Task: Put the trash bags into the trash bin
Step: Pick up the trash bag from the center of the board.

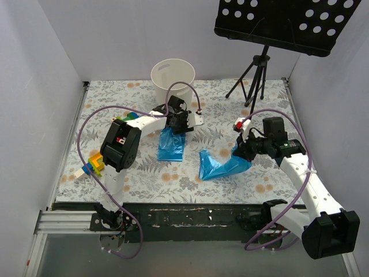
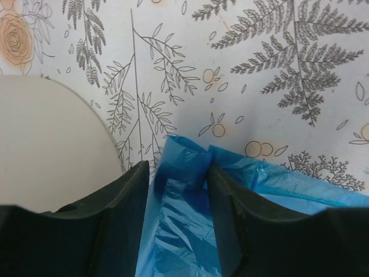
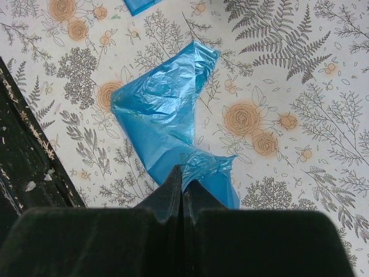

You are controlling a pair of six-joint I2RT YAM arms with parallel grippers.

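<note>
Blocks (image 1: 94,163): left edge of table (image 1: 271,115).
Left gripper (image 2: 177,167): jaws apart, astride the top edge of the left bag.
Left bag (image 1: 171,145): lying flat, just in front of the bin.
Bin (image 1: 163,81): upright, back centre.
Right bag (image 1: 219,167): crumpled on table, well apart from bin.
Right gripper (image 3: 183,173): jaws together, pinching right bag's end.
Stand (image 1: 288,23): back right.

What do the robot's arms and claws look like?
The left arm and right arm are white links with chunky black joints. Thin purple cables loop along them. The left claw and right claw are black and two-pronged.
</note>
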